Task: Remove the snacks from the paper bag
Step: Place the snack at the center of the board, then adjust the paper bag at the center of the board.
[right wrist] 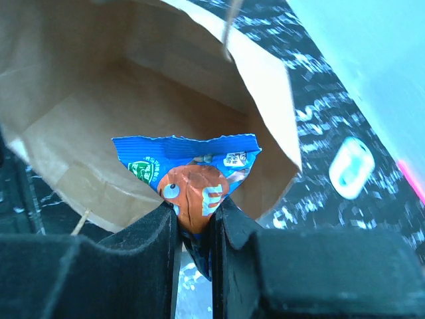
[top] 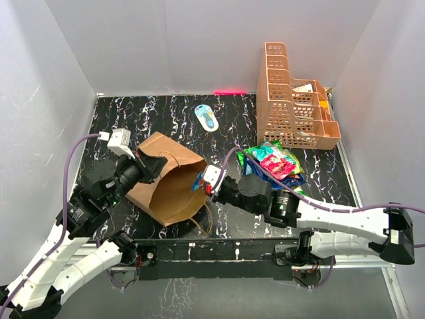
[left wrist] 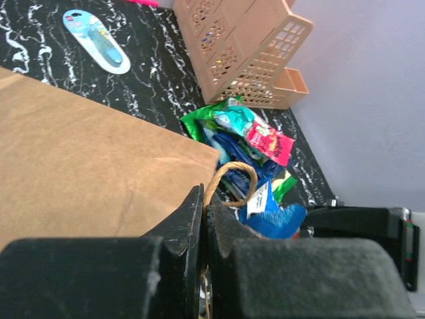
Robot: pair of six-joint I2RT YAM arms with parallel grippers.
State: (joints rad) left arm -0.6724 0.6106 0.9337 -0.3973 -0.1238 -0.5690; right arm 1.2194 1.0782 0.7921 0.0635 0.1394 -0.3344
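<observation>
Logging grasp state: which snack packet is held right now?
The blue packet, pinched by the right gripper at the paper bag mouth; the others lie piled nearby.

Matt brown paper bag, glossy snack pkts, smooth plastic basket

White walls, black marbled table, perhaps red light strip.

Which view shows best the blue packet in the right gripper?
Right wrist: the blue packet fills the centre, print visible, pinched by the right gripper. Top external shows only a blue scrap; left wrist, a crumpled part.
</observation>
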